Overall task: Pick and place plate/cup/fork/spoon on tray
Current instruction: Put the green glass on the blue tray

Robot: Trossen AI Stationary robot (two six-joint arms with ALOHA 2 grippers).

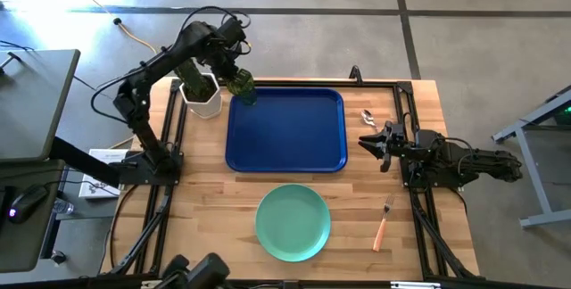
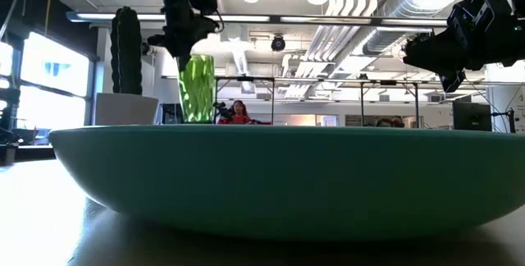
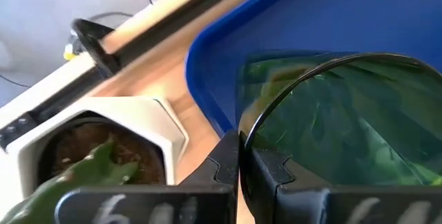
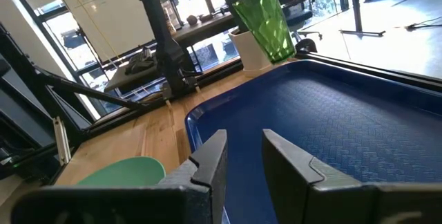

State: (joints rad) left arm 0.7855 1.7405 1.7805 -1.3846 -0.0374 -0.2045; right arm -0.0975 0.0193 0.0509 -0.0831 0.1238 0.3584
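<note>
Left gripper (image 1: pixel 234 73): fingers (image 3: pixel 228 162) pinched on the rim of the cup (image 1: pixel 242 86), held tilted above the tray's far-left corner, just beside the cactus pot (image 1: pixel 202 98). Tray (image 1: pixel 285 160): long axis across the table (image 1: pixel 214 200). Plate (image 1: pixel 293 222): on the table, near side of the tray. Right gripper (image 1: pixel 368 142): just right of the tray, fingers (image 4: pixel 210 158) parted, holding nothing. Spoon (image 1: pixel 367 118): right of the tray, far side. Fork (image 1: pixel 384 222): right of the plate, tines pointing away.

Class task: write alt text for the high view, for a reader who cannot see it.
The left gripper holds the cup over the far-left corner of the tray, beside a white cactus pot. The right gripper waits open at the tray's right edge. The plate, fork and spoon lie on the table.
</note>
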